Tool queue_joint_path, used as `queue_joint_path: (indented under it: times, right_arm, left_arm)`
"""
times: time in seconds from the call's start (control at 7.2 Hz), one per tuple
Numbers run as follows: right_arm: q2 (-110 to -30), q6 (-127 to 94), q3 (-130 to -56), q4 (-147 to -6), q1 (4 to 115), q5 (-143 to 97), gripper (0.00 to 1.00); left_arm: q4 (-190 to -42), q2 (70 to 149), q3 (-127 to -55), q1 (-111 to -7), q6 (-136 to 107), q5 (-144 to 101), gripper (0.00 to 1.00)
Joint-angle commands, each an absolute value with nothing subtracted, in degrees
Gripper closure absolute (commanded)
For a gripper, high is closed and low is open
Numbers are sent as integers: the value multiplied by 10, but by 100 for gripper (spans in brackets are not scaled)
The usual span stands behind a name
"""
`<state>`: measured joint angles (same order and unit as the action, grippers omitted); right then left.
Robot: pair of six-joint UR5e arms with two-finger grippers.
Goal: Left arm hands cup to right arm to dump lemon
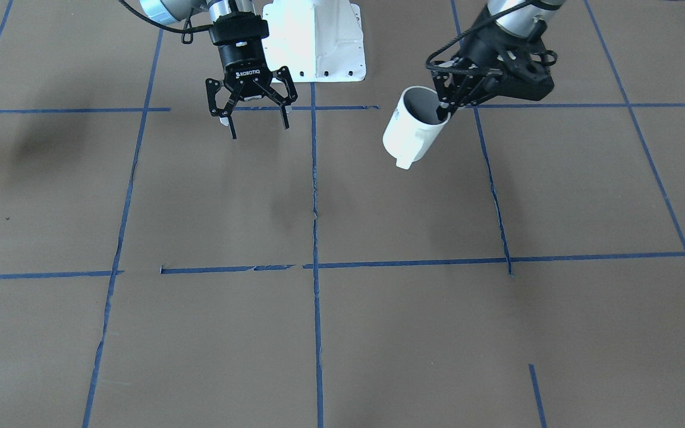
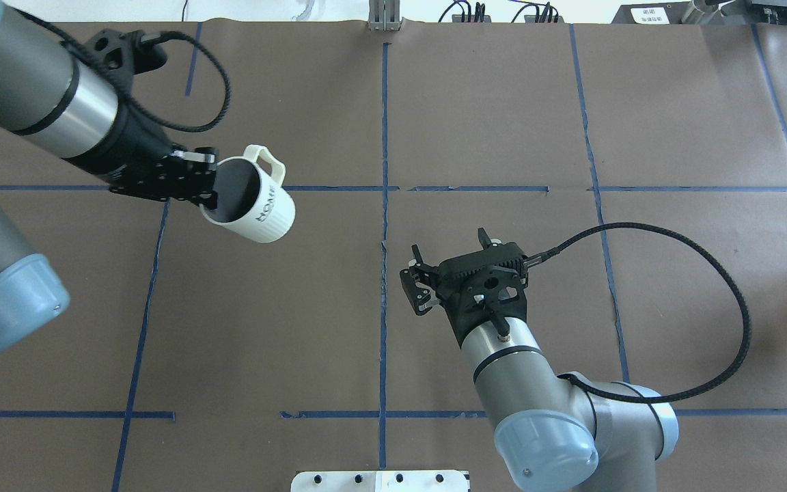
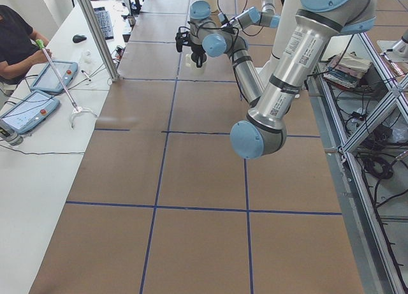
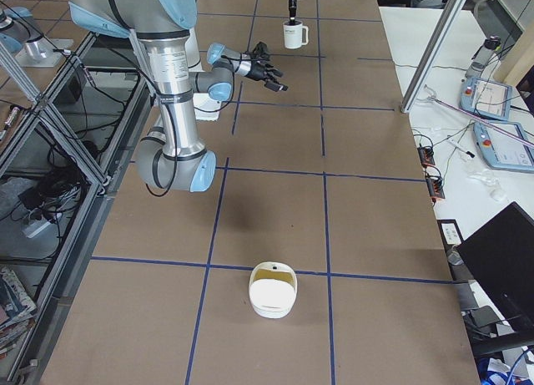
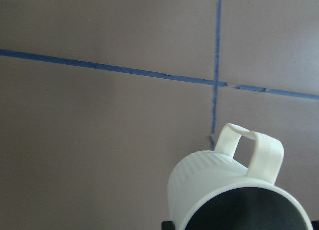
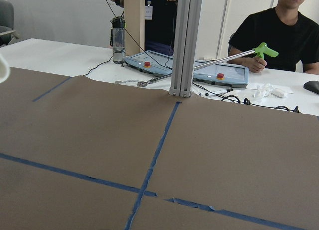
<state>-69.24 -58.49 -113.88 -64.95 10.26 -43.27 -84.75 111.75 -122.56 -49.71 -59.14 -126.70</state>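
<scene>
We note L gripper clamped on cup rim; cup tilted, held above table, robot's left side. R gripper spread wide, empty, well apart from cup.

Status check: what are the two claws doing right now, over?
Left gripper shut on cup rim. Right gripper open, empty, apart from it. Lemon unseen. Nothing between them.
</scene>
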Motion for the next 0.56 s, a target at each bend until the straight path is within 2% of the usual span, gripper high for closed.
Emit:
queue_joint_path:
  times: [0.0,0.28,0.42]
  right_arm:
    - [-712,-580,-1164,-650,182,-567,0]
    - [-725,-573,-1165,-650,284,-722,0]
    - [-746,-572,-1165,-650,340,-804,0]
  left_arm:
    - [-875,979,-1244,-539,-444,-1267,100]
    - [-967,903,-1179,-586,-368,-1268,100]
    - [-983,897,-1134,-600,-376,-1269,100]
